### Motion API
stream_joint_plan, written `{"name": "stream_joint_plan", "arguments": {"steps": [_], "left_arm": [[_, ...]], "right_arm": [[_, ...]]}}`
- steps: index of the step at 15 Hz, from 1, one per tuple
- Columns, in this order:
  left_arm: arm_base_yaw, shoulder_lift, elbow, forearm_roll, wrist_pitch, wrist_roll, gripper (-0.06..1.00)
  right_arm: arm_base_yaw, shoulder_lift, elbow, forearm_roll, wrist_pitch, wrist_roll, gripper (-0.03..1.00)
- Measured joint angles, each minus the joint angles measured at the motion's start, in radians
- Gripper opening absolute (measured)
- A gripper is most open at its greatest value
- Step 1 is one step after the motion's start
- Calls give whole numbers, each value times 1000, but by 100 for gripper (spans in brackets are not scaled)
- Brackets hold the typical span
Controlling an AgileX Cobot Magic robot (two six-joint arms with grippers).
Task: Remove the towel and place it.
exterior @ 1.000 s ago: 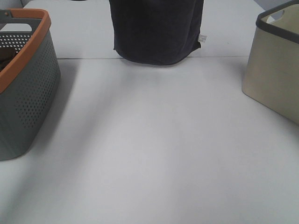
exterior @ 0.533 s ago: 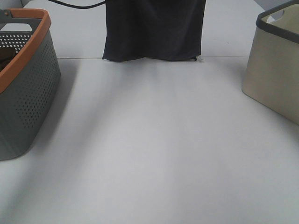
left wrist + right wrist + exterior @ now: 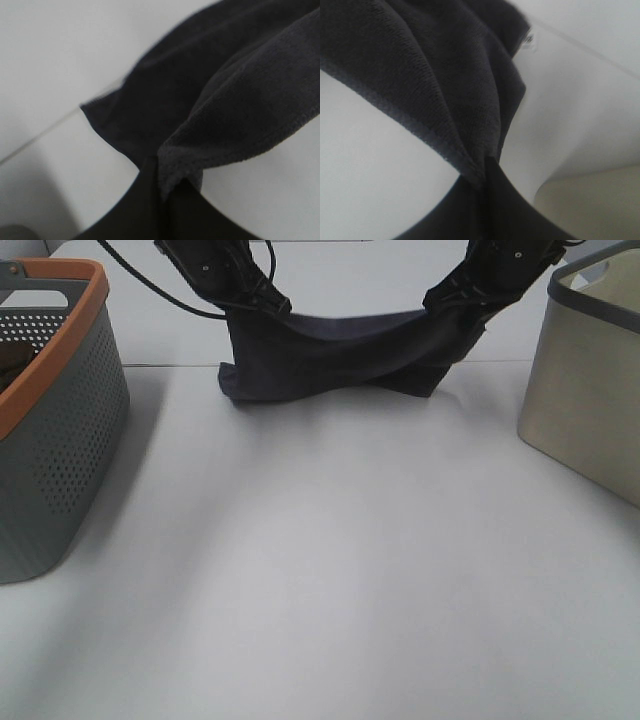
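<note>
The dark charcoal-navy towel (image 3: pixel 335 355) hangs stretched between my two grippers at the far middle of the white table (image 3: pixel 330 570), its lower edge resting on the surface. My left gripper (image 3: pixel 258 302) is shut on the towel's left corner. My right gripper (image 3: pixel 452 295) is shut on its right corner. The left wrist view shows the towel (image 3: pixel 235 105) pinched in the dark fingers (image 3: pixel 150 210). The right wrist view shows the towel (image 3: pixel 420 70) pinched likewise, with its small pale tag (image 3: pixel 529 40) at the far edge.
A grey perforated basket with an orange rim (image 3: pixel 50 430) stands at the left. A beige basket with a dark rim (image 3: pixel 590 390) stands at the right and shows in the right wrist view (image 3: pixel 590 205). A seam crosses the table behind the towel.
Both grippers have come down into view with the towel. The towel has gone from hanging straight to sagging, its lower edge now bunched on the table.
</note>
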Motion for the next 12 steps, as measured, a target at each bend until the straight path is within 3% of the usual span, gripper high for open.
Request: {"name": "stream_joint_plan", "arguments": {"steps": [3,5,12], "left_arm": [[0,0,0,-104,234,84,0],[0,4,0,-163,337,134,0],[-1,24,137,-236,366,178,0]], "right_arm": [[0,0,0,53,226,-45,0],[0,13,-2,60,264,-49,0],[0,20,195,100,266,-21,0]]}}
